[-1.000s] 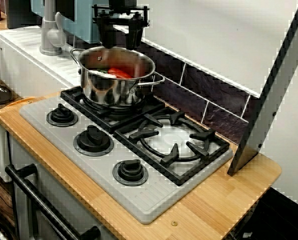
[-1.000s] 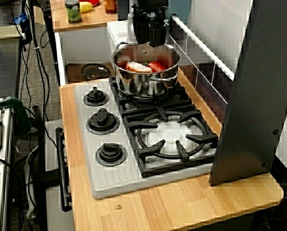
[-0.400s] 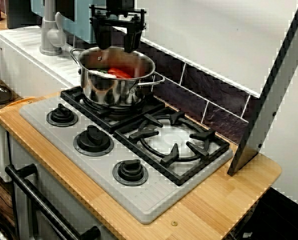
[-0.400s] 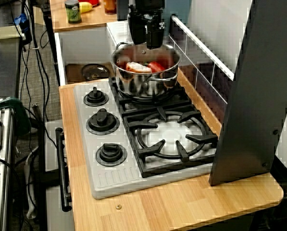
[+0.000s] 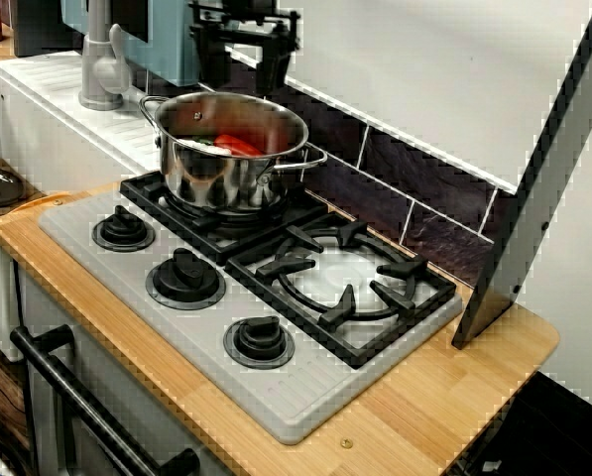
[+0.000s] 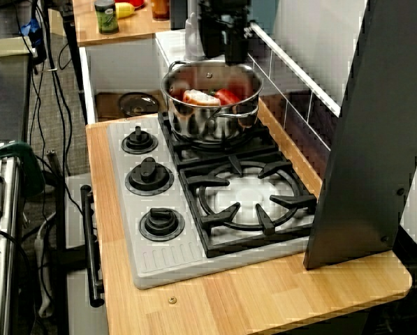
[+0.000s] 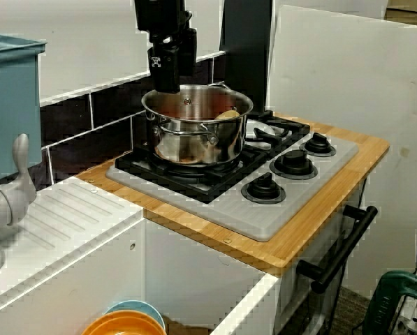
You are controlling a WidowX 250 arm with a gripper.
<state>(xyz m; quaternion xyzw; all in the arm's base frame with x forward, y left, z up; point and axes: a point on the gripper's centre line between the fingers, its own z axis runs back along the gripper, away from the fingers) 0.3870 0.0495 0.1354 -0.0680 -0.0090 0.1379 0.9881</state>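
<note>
Nearest you in the view from the stove's front corner: light wooden countertop [image 5: 444, 397], w/ a black oven-door handle bar [image 5: 87, 407] below its edge. On the counter sits a grey ribbed cooktop plate [image 5: 286, 402]. It carries three round black knobs in a row along its front [image 5: 259, 340]. I can't read any markings on them.

Behind the knobs, the front black burner grate [image 5: 345, 283] is bare. The round stainless-steel pot w/ two side handles [image 5: 216, 174] stands upright on the rear burner. Inside it you see a red piece [image 5: 238, 145]. The view along the counter adds a pale piece [image 6: 200, 98] beside the red one.

Your black two-finger gripper [image 5: 243, 77] hangs over the pot's back rim. The jaws are spread wide and grip nothing. The tips are near the rim, but I can't tell if they touch it. In the view from the sink side, the gripper [image 7: 172, 73] body has a small white mark, too small to read.

Further back:
- Dark tile backsplash [image 5: 414, 188] runs behind the stove.
- Grey faucet [image 5: 102, 59] stands on the white ribbed drainboard [image 7: 68, 216].
- Green jar [image 6: 107, 17] sits on the far counter, label too blurred to read.
- Tall dark panel [image 6: 376, 139] leans at the counter's right end.
</note>
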